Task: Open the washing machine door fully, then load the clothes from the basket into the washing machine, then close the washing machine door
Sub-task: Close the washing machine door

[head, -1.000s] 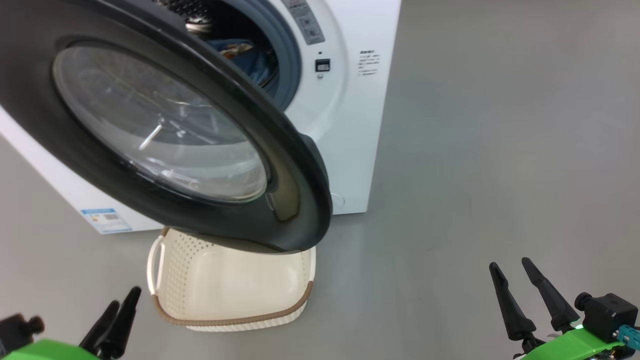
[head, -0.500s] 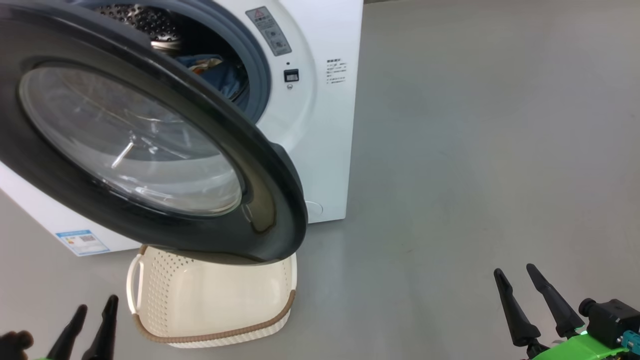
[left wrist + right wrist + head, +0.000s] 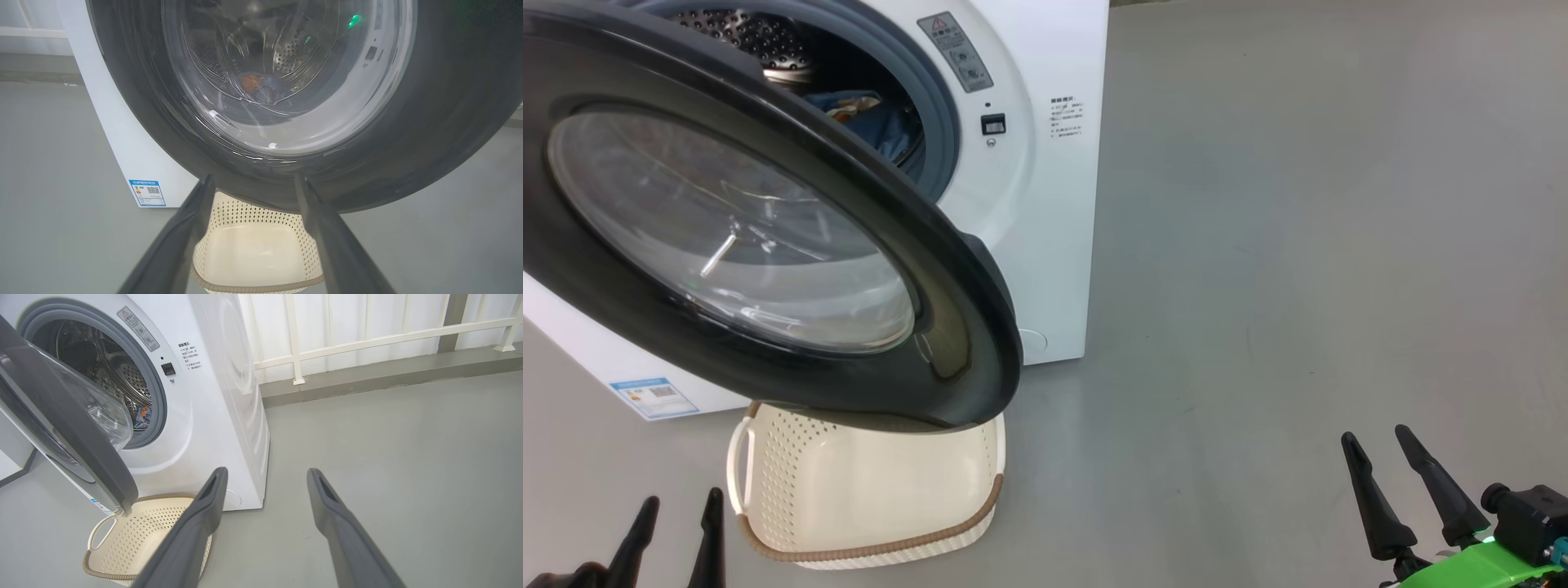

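The washing machine [image 3: 1045,212] [image 3: 212,396] stands on the floor with its black round door [image 3: 768,237] [image 3: 449,102] [image 3: 61,420] swung open toward me. Blue printed clothes [image 3: 874,122] [image 3: 142,414] lie inside the steel drum, and through the door glass they show only as a small, blurred orange and blue patch. The cream basket [image 3: 866,490] [image 3: 253,253] [image 3: 135,539] sits below the door, with nothing visible in the part that shows. My left gripper [image 3: 678,531] [image 3: 253,192] is open, low beside the basket's left handle. My right gripper [image 3: 1380,457] [image 3: 265,477] is open, far to the right over bare floor.
Grey floor [image 3: 1298,245] spreads wide to the right of the machine. A white railing [image 3: 367,335] and a low kerb run behind the machine. A blue label [image 3: 654,398] marks its lower corner.
The camera has shifted, so the machine and basket sit further left in the picture. My left gripper has sunk lower in the frame and turned more upright. The door and basket look unmoved.
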Controlling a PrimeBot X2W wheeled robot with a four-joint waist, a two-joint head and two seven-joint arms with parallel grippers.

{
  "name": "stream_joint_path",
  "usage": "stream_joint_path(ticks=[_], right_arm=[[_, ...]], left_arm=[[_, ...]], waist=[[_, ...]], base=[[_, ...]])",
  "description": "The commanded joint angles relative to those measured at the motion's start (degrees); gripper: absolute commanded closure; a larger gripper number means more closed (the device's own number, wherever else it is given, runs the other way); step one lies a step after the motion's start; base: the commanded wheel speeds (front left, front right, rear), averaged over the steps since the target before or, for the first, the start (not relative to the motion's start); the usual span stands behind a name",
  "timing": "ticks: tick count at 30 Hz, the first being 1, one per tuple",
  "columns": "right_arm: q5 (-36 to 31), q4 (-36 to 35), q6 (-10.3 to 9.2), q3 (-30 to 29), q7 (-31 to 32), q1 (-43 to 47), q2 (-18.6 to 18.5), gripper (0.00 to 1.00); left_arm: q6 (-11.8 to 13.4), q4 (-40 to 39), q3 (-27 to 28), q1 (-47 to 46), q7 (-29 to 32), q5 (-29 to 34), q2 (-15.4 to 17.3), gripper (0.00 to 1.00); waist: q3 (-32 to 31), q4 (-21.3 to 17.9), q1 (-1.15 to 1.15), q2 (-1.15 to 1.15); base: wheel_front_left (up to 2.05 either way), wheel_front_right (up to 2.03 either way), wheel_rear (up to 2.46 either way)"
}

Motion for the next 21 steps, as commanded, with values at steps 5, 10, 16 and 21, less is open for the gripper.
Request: stream_joint_path(ticks=[5, 10, 16, 21], right_arm=[[-0.12, -1.21, 0.16, 0.49, -0.28, 0.05, -0.71, 0.00], [-0.22, -0.79, 0.16, 0.29, -0.28, 0.48, -0.11, 0.00], [-0.27, -0.79, 0.16, 0.19, -0.28, 0.30, 0.07, 0.00], [-0.33, -0.90, 0.16, 0.02, -0.28, -0.22, 0.01, 0.00]], left_arm=[[-0.13, -2.90, 5.33, -0.53, -0.60, 6.02, -1.46, 0.00], [-0.13, -1.66, 5.08, -0.69, -0.60, 7.15, -2.75, 0.00], [-0.13, -1.51, 4.93, -1.23, -0.60, 7.82, -2.82, 0.00], [-0.13, -1.73, 4.77, -1.49, -0.60, 7.87, -2.92, 0.00]], waist=[[0.24, 0.34, 0.00, 0.00], [0.26, 0.52, 0.00, 0.00], [0.70, 0.55, 0.00, 0.00], [0.99, 0.85, 0.00, 0.00]], base=[[0.00, 0.00, 0.00], [0.00, 0.00, 0.00], [0.00, 0.00, 0.00], [0.00, 0.00, 0.00]])
